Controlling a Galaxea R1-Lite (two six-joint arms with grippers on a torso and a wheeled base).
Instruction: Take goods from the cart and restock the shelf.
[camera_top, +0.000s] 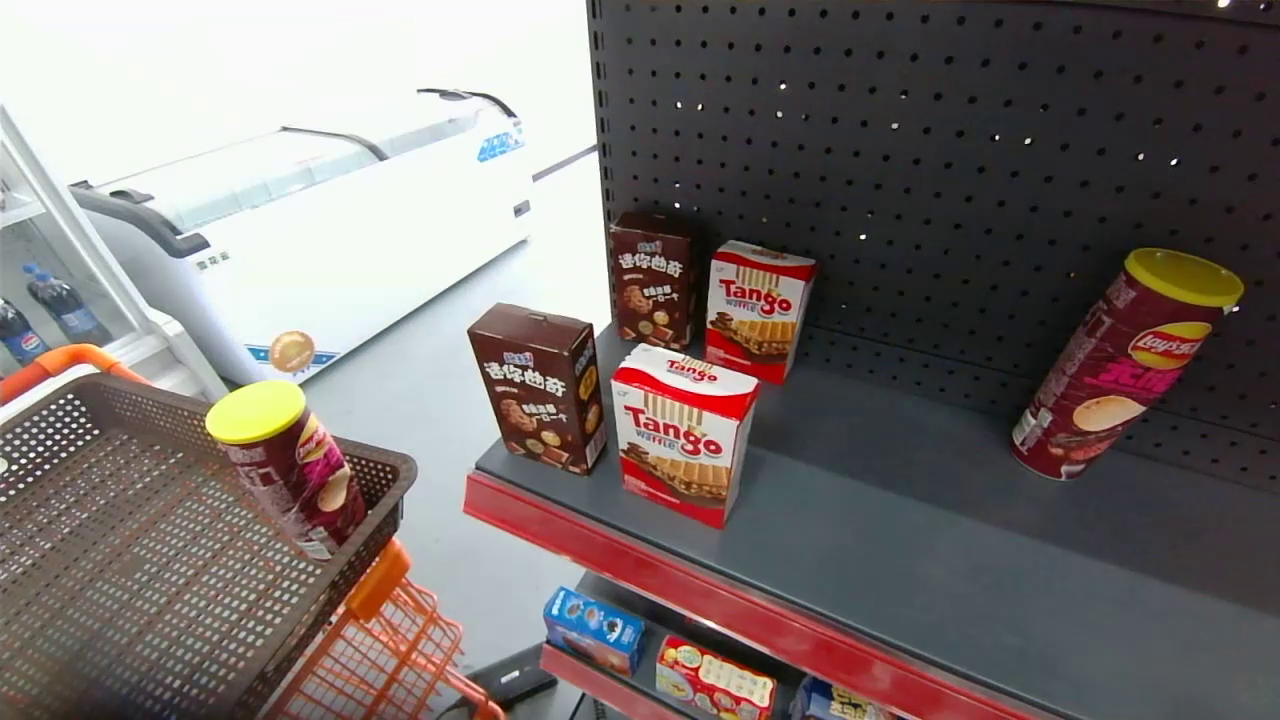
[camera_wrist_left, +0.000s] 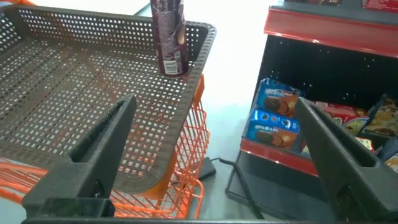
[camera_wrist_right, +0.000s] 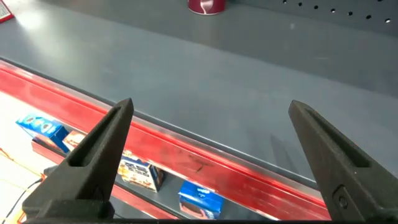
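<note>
Restocking looks well along: the shelf (camera_top: 900, 520) already carries four snack boxes (camera_top: 685, 435) and one chip can (camera_top: 1120, 365) by its back panel. The cart (camera_top: 120, 540) seems to hold just one last can (camera_top: 285, 465), upright in a corner. The left pincer (camera_wrist_left: 213, 101), facing the cart, and the right pincer (camera_wrist_right: 210, 104), above the shelf, are spread wide and empty.

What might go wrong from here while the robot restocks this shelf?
The tall can in the basket stands tight in a corner, so the open left claw might tip it rather than grip it. The upright can on the shelf stands near the pegboard; a bump might send it rolling.
</note>
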